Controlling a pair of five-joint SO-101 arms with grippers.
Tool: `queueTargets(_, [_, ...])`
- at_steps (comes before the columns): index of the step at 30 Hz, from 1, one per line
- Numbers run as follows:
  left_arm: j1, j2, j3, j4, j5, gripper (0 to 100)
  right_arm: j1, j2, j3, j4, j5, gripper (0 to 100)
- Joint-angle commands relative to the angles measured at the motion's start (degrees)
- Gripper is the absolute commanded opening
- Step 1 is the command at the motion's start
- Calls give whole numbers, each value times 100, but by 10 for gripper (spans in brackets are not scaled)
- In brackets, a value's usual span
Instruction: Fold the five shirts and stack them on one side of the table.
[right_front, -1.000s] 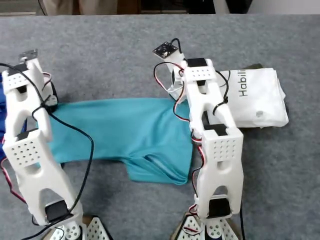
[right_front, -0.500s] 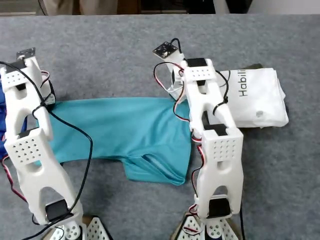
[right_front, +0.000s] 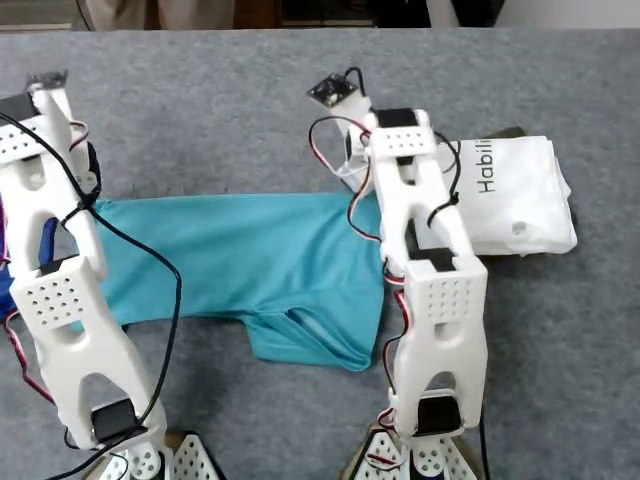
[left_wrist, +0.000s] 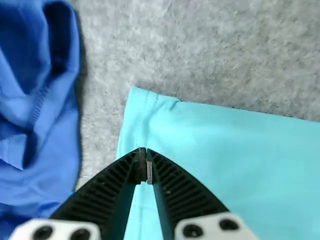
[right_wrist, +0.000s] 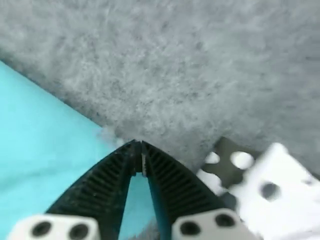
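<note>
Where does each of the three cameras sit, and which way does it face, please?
High view: fixed above the table, looking down; the left arm and right arm reach away from it over the teal shirt, white shirt beside the right one.
Left wrist view: on the left wrist, looking along the left gripper, shut above the teal shirt, blue shirt alongside.
Right wrist view: on the right wrist, looking along the right gripper, shut at that shirt's corner.
All three share the teal shirt.
</note>
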Motion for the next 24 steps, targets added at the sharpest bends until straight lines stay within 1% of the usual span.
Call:
queueTargets(1, [-132, -145, -299, 88, -211, 20, 101, -725, -646, 598, 105, 2])
queueTargets(4, [-308, -444, -105, 97, -475, 20, 22, -1007, -945, 1213, 580, 2])
queueTargets(9, [-659, -1165, 185, 88, -826, 20, -66, -1596, -1534, 2321, 738, 2])
queueTargets(12, [-958, -1666, 519, 88, -993, 20, -180, -2009, -1604, 3086, 1231, 2])
queueTargets(13, [-1064, -1833, 677, 88, -1055, 20, -207, -2185, -1446, 3086, 1266, 2])
queueTargets(16, [-1503, -2352, 1213, 88, -1292, 20, -295, -3108, -462, 3077, 1442, 2])
queueTargets(19, [-1996, -2844, 1785, 79, -1662, 20, -646, -4251, 1174, 3051, 1556, 2])
queueTargets(24, [-2541, -3433, 2576, 70, -1829, 20, -1253, -6009, 4040, 2497, 1363, 2])
